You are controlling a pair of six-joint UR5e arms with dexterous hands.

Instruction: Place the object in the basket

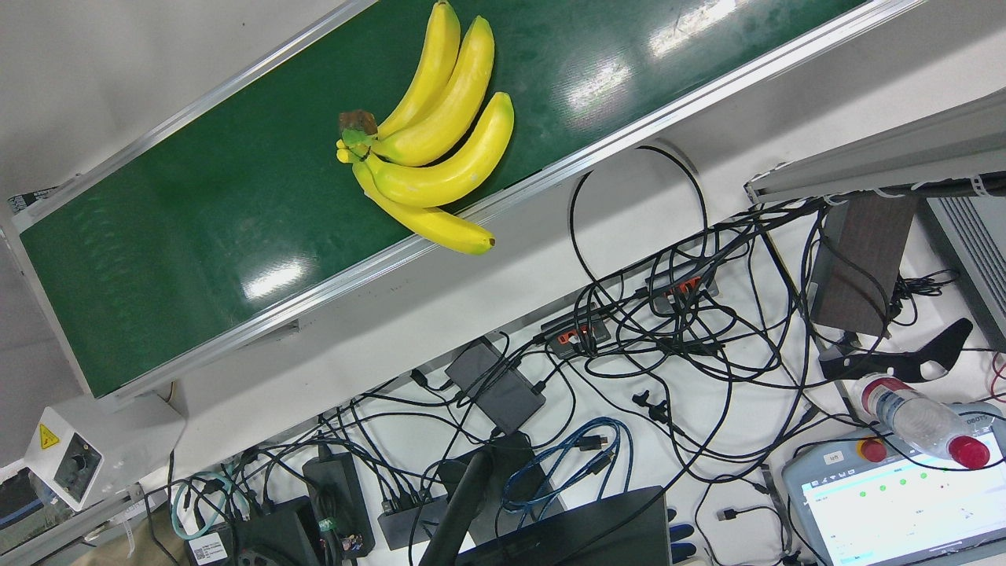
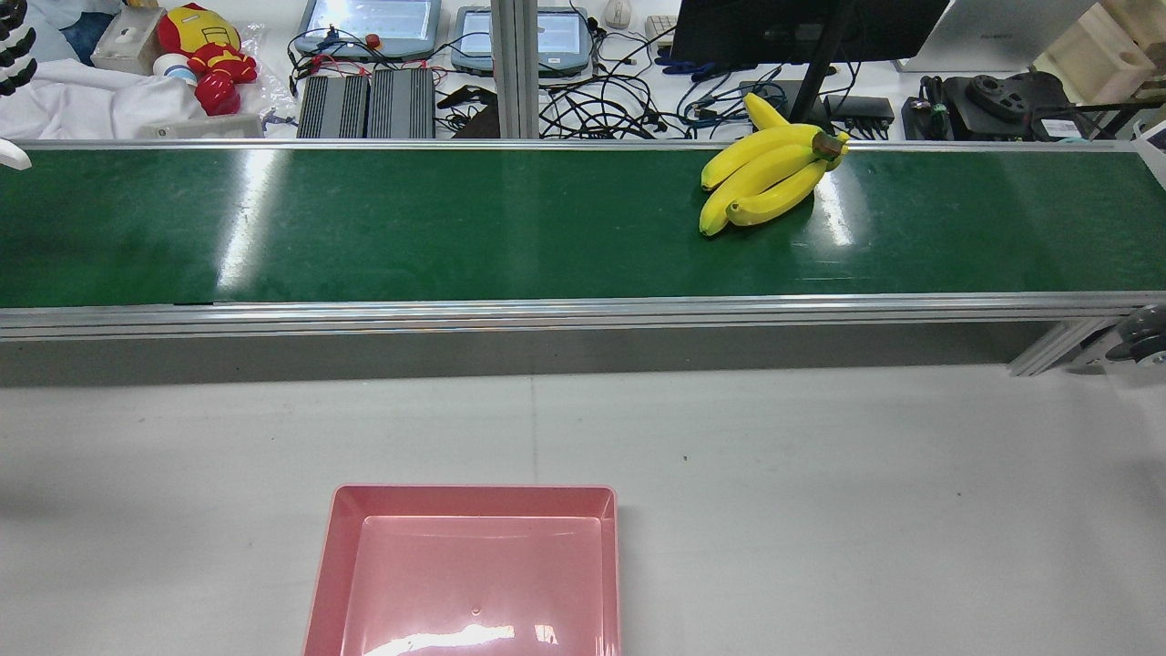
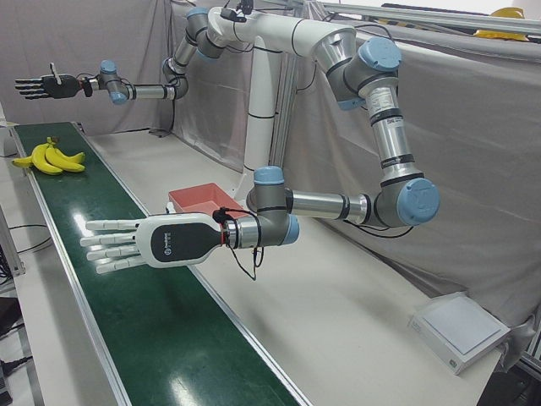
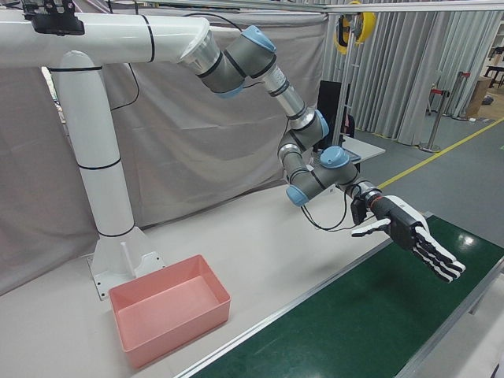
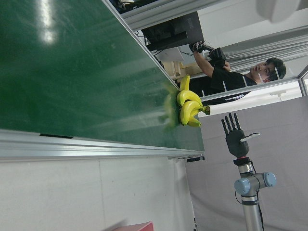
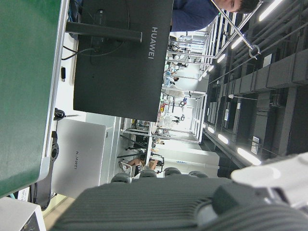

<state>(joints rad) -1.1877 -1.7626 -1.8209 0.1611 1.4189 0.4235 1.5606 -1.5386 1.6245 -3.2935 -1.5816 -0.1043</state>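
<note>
Both arms are reaching out over the green belt [image 2: 510, 223] with nothing in their grasp. The left hand [image 3: 156, 241] is hovering low above the belt, flat and level, palm turned sideways. Its fingers [image 3: 106, 245] are lying straight and slightly apart, pointing across the belt towards the operators' side. The left arm is folding back on itself, its forearm running level over the tabletop [image 2: 820, 474].

The right hand [image 4: 409, 232] is hanging at about the same height, off past the opposite end of the work area. It is tilting slightly downward, with its fingers [image 4: 441, 264] stretched out and fanned open and its thumb standing out to the side. In the left hand view it is showing upright beyond the fruit, fingers pointing up.

One bunch of four bananas [image 1: 432, 134] is lying on the belt, well apart from both hands. It is sitting against the rail on the operators' side, with the tip of one banana reaching over that rail. The brown stem is pointing towards the right end of the belt in the rear view.

One pink basket [image 2: 332, 547] is standing empty on the tabletop on the robot's side of the belt, nearer the left arm. Two people are behind the belt near a dark monitor [image 2: 774, 27].
</note>
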